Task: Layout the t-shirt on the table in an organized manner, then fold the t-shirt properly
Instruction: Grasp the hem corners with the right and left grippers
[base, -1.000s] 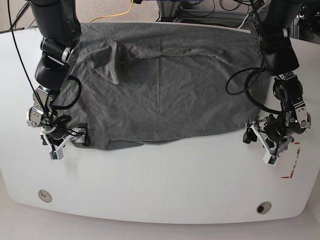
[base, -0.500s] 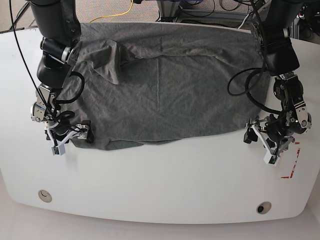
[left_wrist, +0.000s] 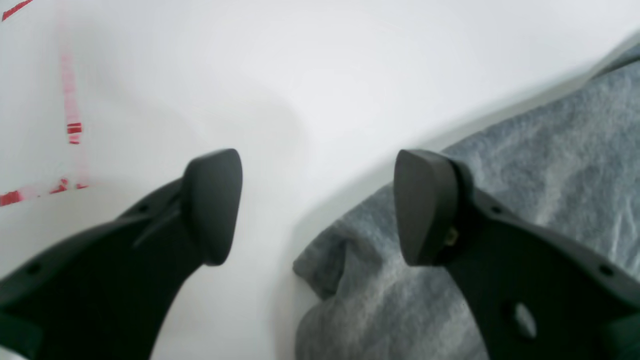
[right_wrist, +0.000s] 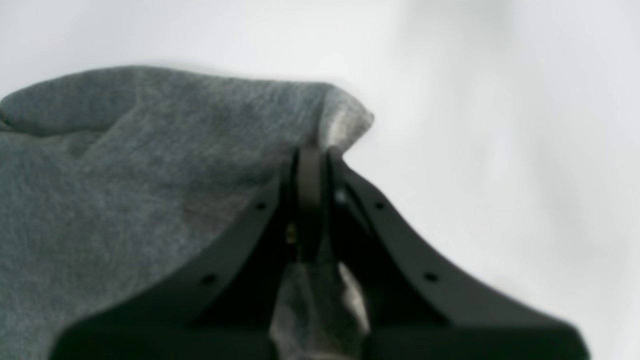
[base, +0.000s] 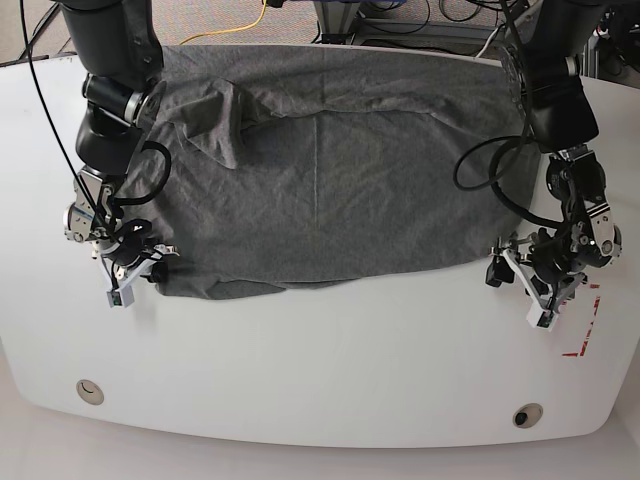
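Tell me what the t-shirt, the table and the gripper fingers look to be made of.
The t-shirt: soft knit fabric, probably cotton, heathered grey with a fuzzy surface and loose wrinkles. The table: a hard, smooth white top, likely laminate or plastic, glossy enough to show soft shadows. The left gripper fingers: matte black, apparently moulded plastic or rubber, with rounded pads. The right gripper looks alike, though blurred.

light: bright, even | shadows: soft | wrist views: blurred close up

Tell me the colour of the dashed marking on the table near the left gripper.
Red dashed marking, clearest in the left wrist view.
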